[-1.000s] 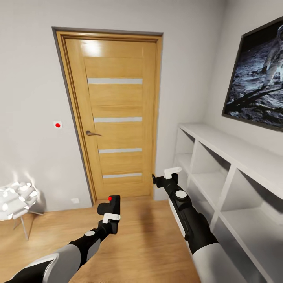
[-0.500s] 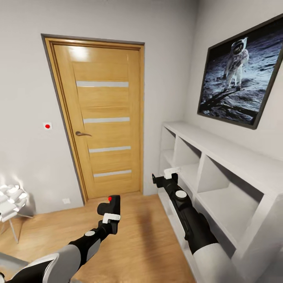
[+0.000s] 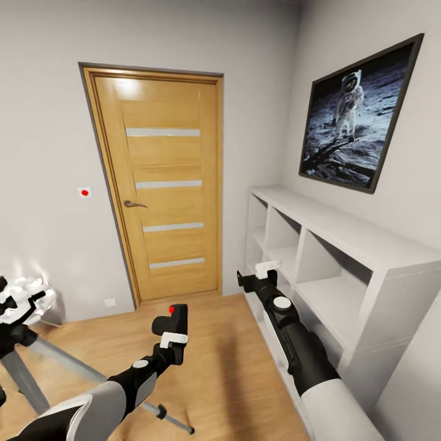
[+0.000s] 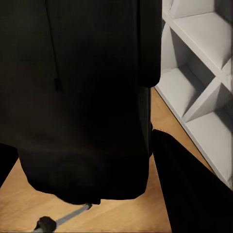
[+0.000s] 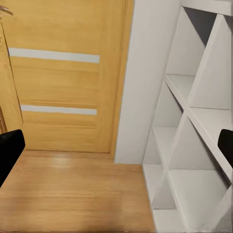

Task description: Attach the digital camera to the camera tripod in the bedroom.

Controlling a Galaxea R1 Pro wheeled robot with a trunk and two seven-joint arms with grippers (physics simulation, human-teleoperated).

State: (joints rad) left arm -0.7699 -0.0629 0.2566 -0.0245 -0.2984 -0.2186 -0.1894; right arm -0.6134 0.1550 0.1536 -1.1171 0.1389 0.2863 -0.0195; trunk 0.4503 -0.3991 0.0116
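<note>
— Since the earlier frame the head camera has moved: the tripod [image 3: 37, 361] now shows at lower left, beside the lamp [image 3: 24, 300].
— And the camera [image 3: 171, 320]?
— Clenched in the left gripper [image 3: 173, 335], held above the floor [image 3: 233, 367] before the door [image 3: 165, 190].
— The right gripper [image 3: 262, 274]?
— Spread wide, grasping nothing, near the shelves [image 3: 343, 257].
— The tripod's head?
— Probably cut off at the edge.

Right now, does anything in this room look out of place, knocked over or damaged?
Nothing stands out. The door is shut, the picture hangs on the wall, and the camera tripod stands on the floor at the left. The left gripper holds the digital camera.
</note>
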